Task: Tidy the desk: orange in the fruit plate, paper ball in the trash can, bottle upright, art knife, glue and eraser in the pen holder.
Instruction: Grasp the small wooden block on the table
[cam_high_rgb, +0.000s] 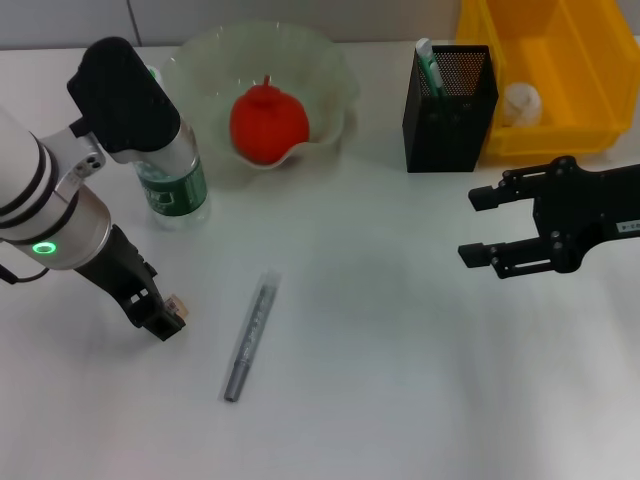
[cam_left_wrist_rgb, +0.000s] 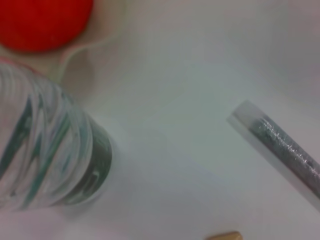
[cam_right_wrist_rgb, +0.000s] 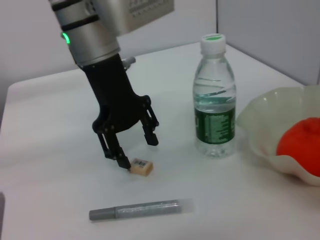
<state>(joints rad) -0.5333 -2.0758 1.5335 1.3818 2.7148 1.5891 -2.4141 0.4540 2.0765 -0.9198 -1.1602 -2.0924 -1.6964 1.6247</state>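
One fingertip of my left gripper touches the eraser on the desk, jaws spread wide and holding nothing, the block lying just outside them, far nearer than my open right gripper.

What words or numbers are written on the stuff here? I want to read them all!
None can really be read.
Bottle: dark green label with pale marks, too blurred to read.
Eraser: white barcode sticker, its digits too small to read.
Right gripper: a small white label on the arm behind it, too tiny to read.
Grey stick: no writing visible.
Left gripper: a green ring light on the arm above it, no text.
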